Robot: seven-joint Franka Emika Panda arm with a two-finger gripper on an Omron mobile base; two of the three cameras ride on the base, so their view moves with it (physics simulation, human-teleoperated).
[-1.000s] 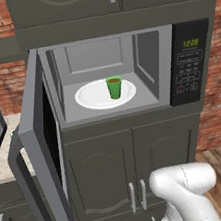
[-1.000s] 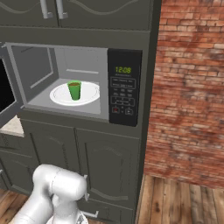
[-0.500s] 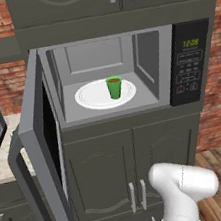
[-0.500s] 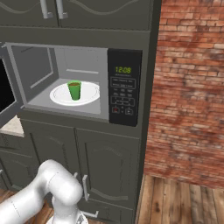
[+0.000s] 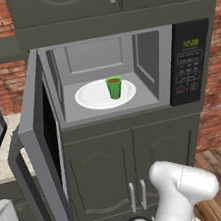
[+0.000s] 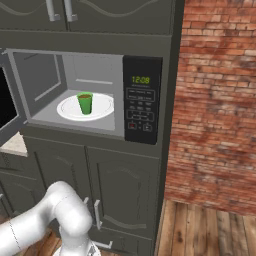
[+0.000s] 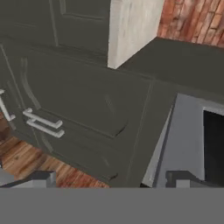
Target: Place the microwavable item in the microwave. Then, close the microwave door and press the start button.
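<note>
Dark kitchen cupboards and red brick are all around me. Down low by the cupboard doors, my claw (image 7: 109, 181) is wide open and holds nothing. Up and to my left hangs the microwave door (image 5: 42, 159), swung open. Past it, the green cup (image 5: 114, 87) sits on the white plate in the microwave (image 5: 145, 61).

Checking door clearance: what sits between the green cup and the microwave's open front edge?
Just the white turntable under the green cup and bare grey floor, per the left base view.
</note>
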